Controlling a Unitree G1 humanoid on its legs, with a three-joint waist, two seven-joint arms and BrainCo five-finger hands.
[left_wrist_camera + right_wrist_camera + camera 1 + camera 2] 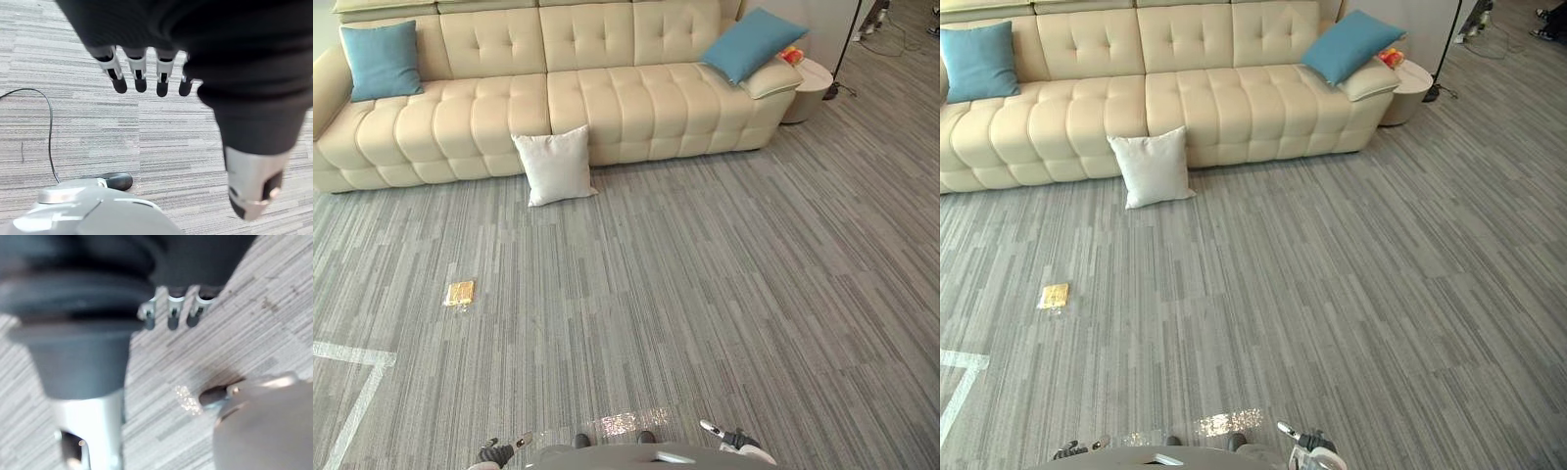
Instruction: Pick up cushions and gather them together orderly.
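A white cushion (556, 164) stands on the carpet, leaning against the front of the cream sofa (607, 98). One blue cushion (382, 61) rests upright at the sofa's left end. A second blue cushion (751, 43) lies tilted on the right armrest. My left hand (138, 73) hangs low by my side over bare carpet, fingers straight and holding nothing. My right hand (172, 313) hangs likewise, its fingers relaxed and empty. Both hands are far from the cushions, at the lower edge of the head views, the left hand (494, 452) and the right hand (734, 438).
A small yellow object (460, 293) lies on the carpet to the left. White tape lines (352, 357) mark the floor at lower left. A round side table (808, 88) with an orange item (791, 56) stands right of the sofa, with a thin dark pole (847, 49) beside it.
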